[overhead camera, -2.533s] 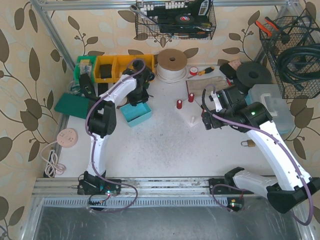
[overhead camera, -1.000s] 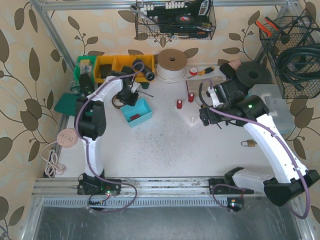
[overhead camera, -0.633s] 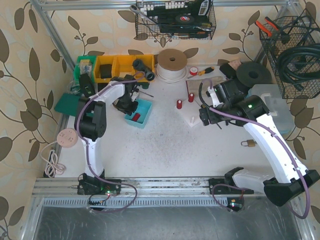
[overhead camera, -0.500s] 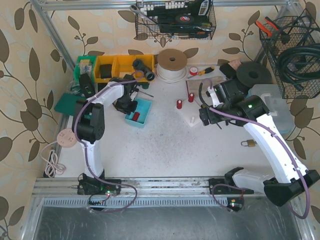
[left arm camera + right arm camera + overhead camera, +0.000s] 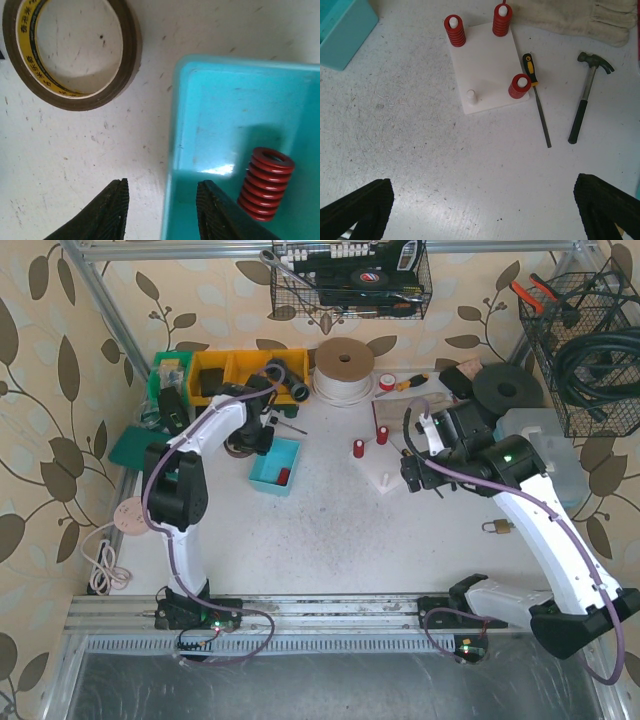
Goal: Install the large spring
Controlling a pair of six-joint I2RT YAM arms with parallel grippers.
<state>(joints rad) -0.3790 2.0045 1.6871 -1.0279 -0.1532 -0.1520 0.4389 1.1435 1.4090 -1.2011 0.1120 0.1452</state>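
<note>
Spring (image 5: pixel 265 184), a red, tightly wound coil, sat in the teal bin (image 5: pixel 200 125), beside the left gripper (image 5: pixel 162 190), whose fingers were apart astride the bin's wall. It looked stiff and light, probably best pinched across its ribbed middle. The right gripper (image 5: pixel 482 182) hung spread wide above the plate (image 5: pixel 485 75) and its bare peg (image 5: pixel 471 95).

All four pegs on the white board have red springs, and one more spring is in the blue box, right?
No. Only three pegs have springs; the fourth peg is bare, as the right wrist view shows. One more spring is in the blue box.
</note>
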